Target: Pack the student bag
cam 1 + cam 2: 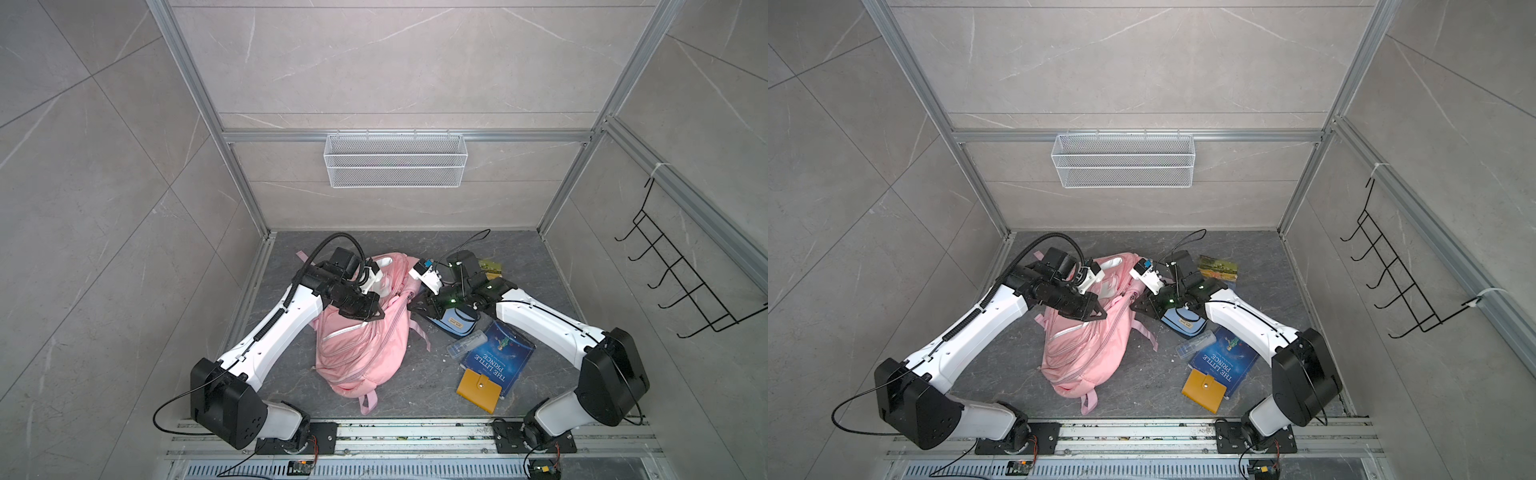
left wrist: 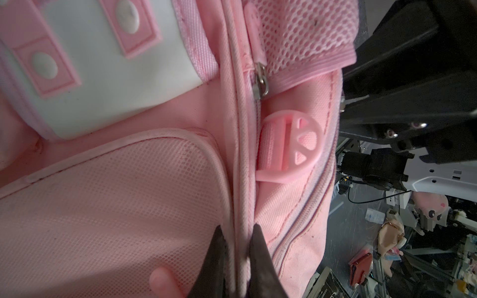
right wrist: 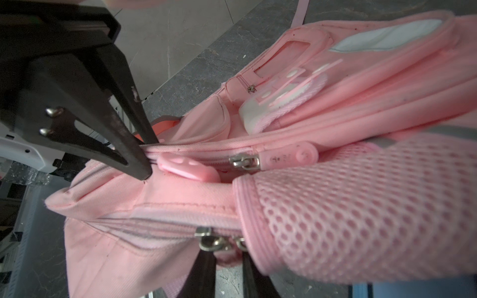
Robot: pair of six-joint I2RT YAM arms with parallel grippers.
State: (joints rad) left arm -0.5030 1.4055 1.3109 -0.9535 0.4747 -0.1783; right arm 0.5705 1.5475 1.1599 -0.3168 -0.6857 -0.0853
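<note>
From where I am standing, the packing is barely getting started. Everything loose is lying outside the bag (image 1: 361,349), and as far as I can see nothing is sitting inside it.

Nearest to me, on the right of the dark bench (image 1: 415,399), one mustard wallet (image 1: 479,390) is overlapping the corner of one blue book (image 1: 503,357). One clear plastic box (image 1: 466,343) is resting on the book's far edge, and one light-blue pencil case (image 1: 455,322) is lying just beyond, partly under the right arm.

The pink bag is slumping in the middle of the bench, straps trailing toward me, with both arms working at its far end. The left gripper (image 2: 236,229) is pinching the piped seam beside a zip, its jaws clamped on the fabric. The right gripper (image 3: 224,258) is reaching in from the opposite side, its jaws sitting either side of a pair of metal zip pulls (image 3: 214,242). I cannot tell whether they are gripping anything.

By my reckoning they are working on opening a compartment, so the opening, the loading of every item and the closing are all left to do.

Farther back, one greenish booklet (image 1: 1219,268) is lying behind the right arm. That makes five loose things, one bag, two arms.

On the back wall one white wire basket (image 1: 395,160) is hanging, and one black hook rack (image 1: 685,286) on the right wall.
</note>
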